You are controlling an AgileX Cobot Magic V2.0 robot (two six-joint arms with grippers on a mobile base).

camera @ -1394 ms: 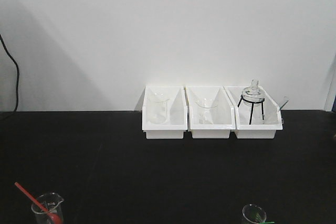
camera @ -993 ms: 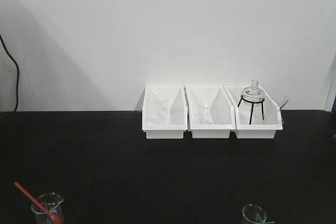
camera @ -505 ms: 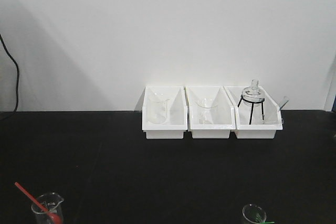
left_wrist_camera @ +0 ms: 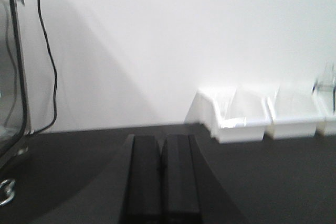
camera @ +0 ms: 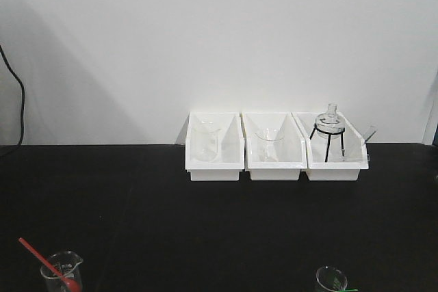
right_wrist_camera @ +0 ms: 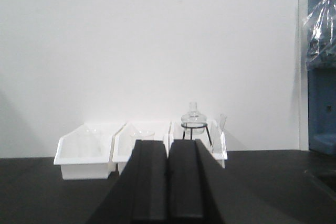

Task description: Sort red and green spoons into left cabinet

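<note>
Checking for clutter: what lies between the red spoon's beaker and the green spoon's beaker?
Nothing: the front-facing view shows bare black tabletop between the glass beaker with the red plastic spoon and the second beaker with the green spoon.

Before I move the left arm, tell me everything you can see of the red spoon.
The red spoon is slim, bright red and looks plastic. It stands bowl-down in a clear glass beaker at the near left of the black table, with its handle leaning up and to the left past the rim. The bowl sits low, near the picture's bottom edge. Nothing else touches it.
</note>
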